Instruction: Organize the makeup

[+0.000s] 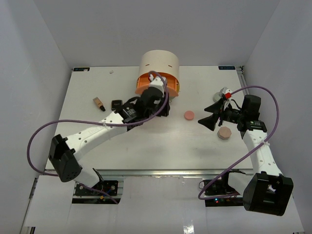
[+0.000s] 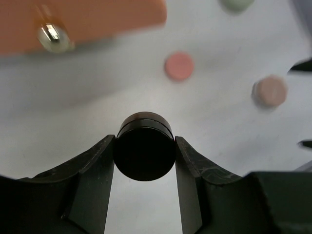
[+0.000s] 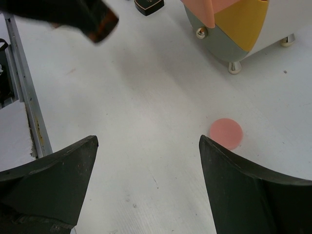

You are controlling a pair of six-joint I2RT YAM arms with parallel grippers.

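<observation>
My left gripper (image 2: 145,163) is shut on a round black pot (image 2: 145,148), with a finger against each side of it, above the white table. From above, that gripper (image 1: 162,109) sits just in front of the cream drawer unit (image 1: 159,64), and the pot is hidden there. A pink compact (image 1: 189,115) (image 2: 179,66) (image 3: 226,132) lies mid-table. A peach compact (image 1: 224,133) (image 2: 269,90) lies right of it. My right gripper (image 1: 207,116) (image 3: 148,146) hangs open and empty between the two, left of the peach one. A black square compact (image 1: 116,104) (image 3: 148,6) and a tan bottle (image 1: 99,103) lie at the left.
The drawer unit's orange drawer (image 1: 155,84) (image 2: 83,19) stands pulled out toward my left gripper. The unit rests on small metal feet (image 3: 234,67). A pale green round compact (image 2: 236,4) shows at the top edge of the left wrist view. White walls close in the table.
</observation>
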